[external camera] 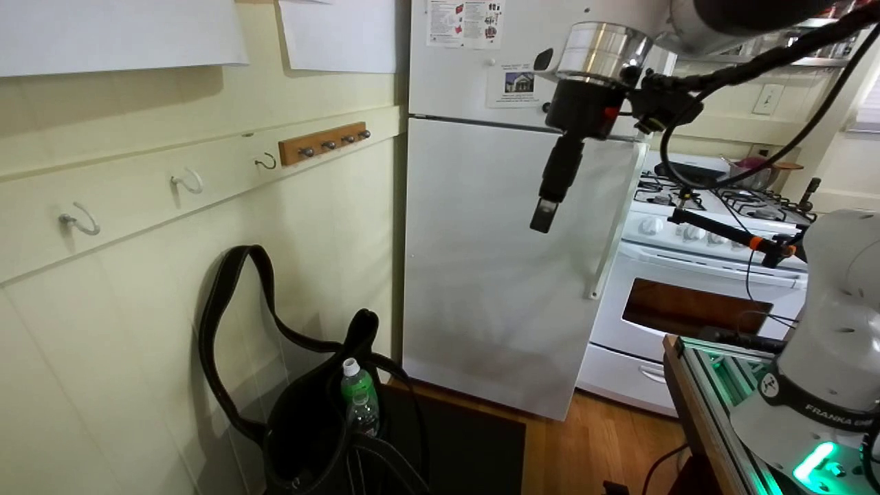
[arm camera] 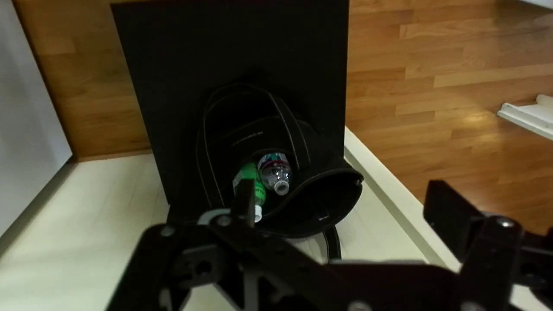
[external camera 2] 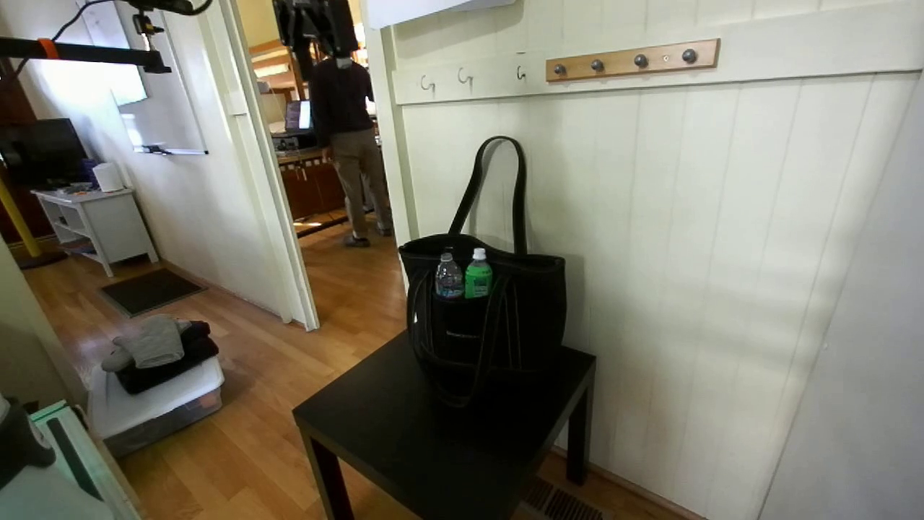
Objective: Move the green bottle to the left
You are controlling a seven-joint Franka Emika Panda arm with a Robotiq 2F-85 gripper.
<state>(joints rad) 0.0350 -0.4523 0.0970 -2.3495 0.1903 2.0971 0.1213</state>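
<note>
The green bottle point(external camera: 359, 385) has a white cap and stands upright in a front pocket of the black bag point(external camera: 309, 447). In an exterior view the green bottle point(external camera 2: 478, 277) is to the right of a clear bottle point(external camera 2: 448, 279) in the black bag point(external camera 2: 538, 310). My gripper point(external camera: 543, 216) is high above and away from the bag, pointing down, in front of the fridge. In the wrist view the gripper point(arm camera: 345, 209) has its fingers wide apart with nothing between them. Its left finger partly covers the green bottle point(arm camera: 259, 192) from the camera; they are apart.
The bag stands on a low black table point(external camera 2: 433, 448) against the wall, its strap point(external camera: 216, 323) looping upward. Hooks and a wooden rack point(external camera: 323, 143) are on the wall. A white fridge point(external camera: 495, 275) and a stove point(external camera: 687, 289) stand beside the arm.
</note>
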